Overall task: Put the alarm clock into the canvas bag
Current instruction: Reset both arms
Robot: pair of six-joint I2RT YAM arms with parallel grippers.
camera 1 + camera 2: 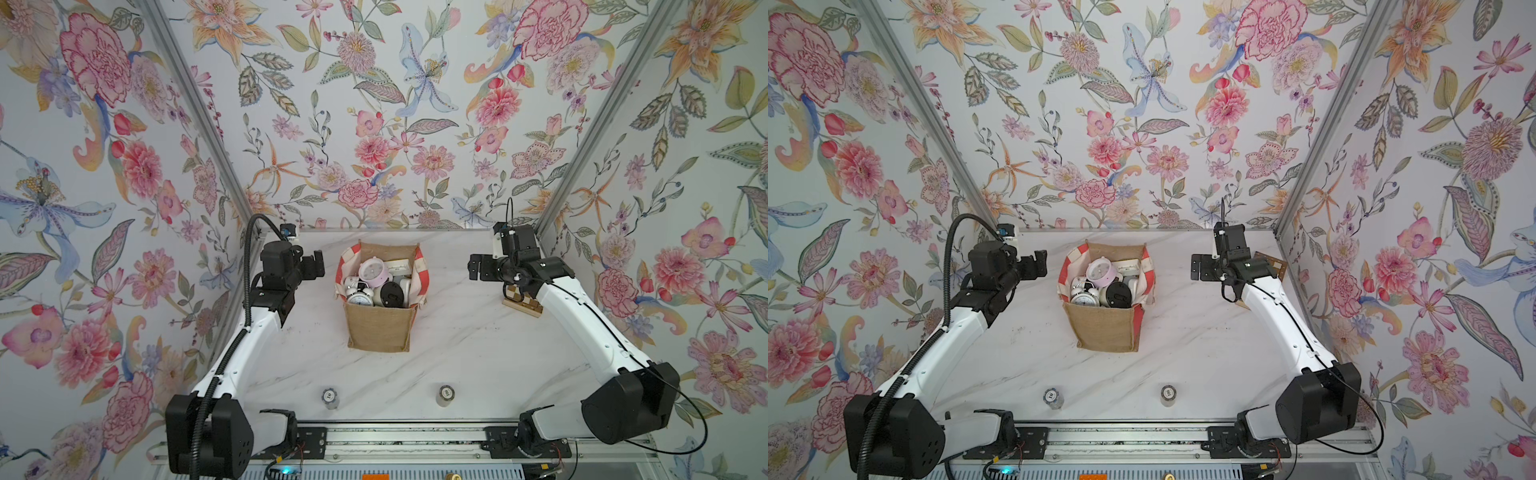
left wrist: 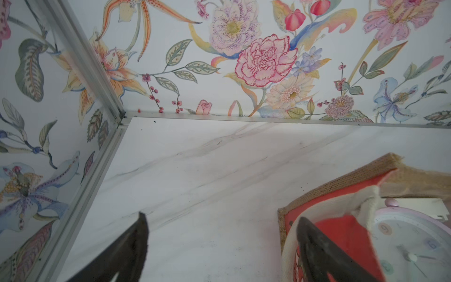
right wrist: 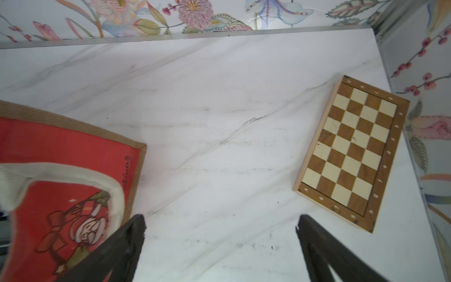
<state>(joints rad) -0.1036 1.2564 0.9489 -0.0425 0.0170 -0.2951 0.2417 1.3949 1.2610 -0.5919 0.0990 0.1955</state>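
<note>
The canvas bag [image 1: 378, 328] [image 1: 1106, 328] stands upright mid-table, tan in front with red-and-white sides, and holds several alarm clocks. A pink alarm clock [image 1: 374, 270] [image 1: 1101, 270] lies on top of the pile. In the left wrist view its dial [image 2: 410, 239] shows just inside the bag's rim [image 2: 336, 190]. My left gripper [image 1: 313, 264] [image 2: 221, 216] hovers at the bag's left side, open and empty, with one finger over the white handle. My right gripper [image 1: 476, 268] [image 3: 220, 216] hangs open and empty to the right of the bag [image 3: 61, 146].
A wooden chessboard [image 3: 351, 151] [image 1: 521, 305] lies flat by the right wall, under the right arm. Two small cylinders [image 1: 330, 397] [image 1: 444, 395] stand near the table's front edge. Floral walls close in the table on three sides.
</note>
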